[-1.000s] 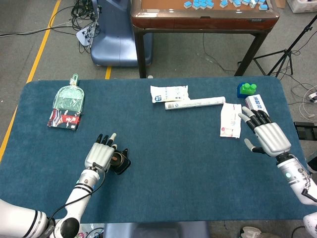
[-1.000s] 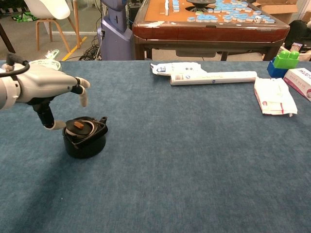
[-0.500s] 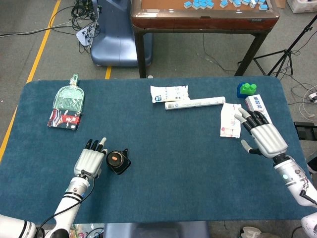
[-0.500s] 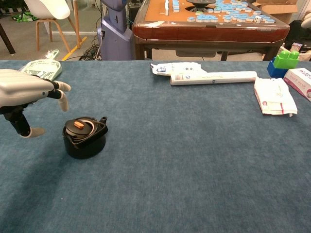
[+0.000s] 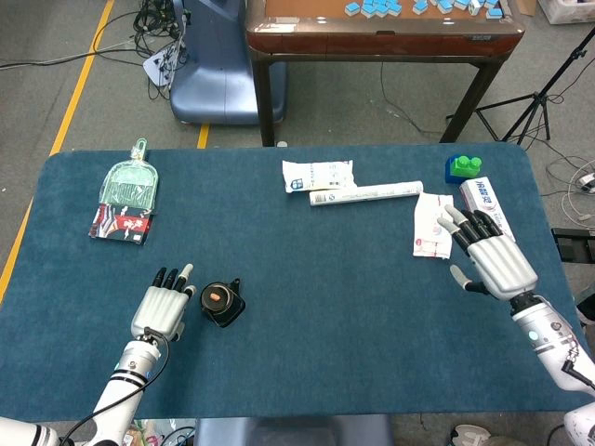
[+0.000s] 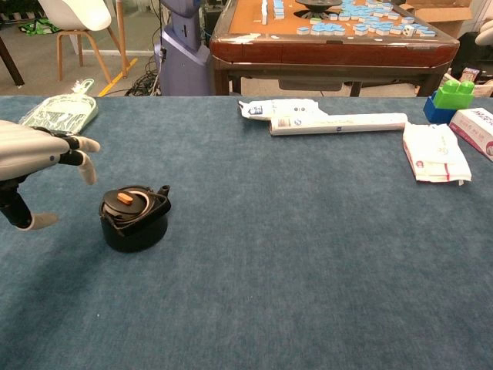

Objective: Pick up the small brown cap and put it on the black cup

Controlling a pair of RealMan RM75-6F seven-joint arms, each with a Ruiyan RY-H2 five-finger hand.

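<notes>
The black cup [image 5: 222, 304] [image 6: 135, 218] stands on the blue table at the near left. The small brown cap [image 5: 214, 297] [image 6: 125, 198] sits on top of it. My left hand [image 5: 164, 304] [image 6: 35, 163] hovers just left of the cup, apart from it, fingers spread and holding nothing. My right hand [image 5: 492, 254] floats at the table's right side near a white packet, fingers apart and empty; the chest view shows only a fingertip of it.
A green dustpan [image 5: 129, 185] and red booklet [image 5: 122, 225] lie at the far left. White packets [image 5: 318, 174], a white tube [image 5: 366, 195], a tissue pack [image 5: 433, 226], a box [image 5: 481, 198] and a green-blue block [image 5: 463, 167] lie at the back right. A wooden table [image 5: 381, 28] stands behind.
My left hand has drawn back to the left and toward me. The brown cap stays on the cup. My right hand drifted slightly.
</notes>
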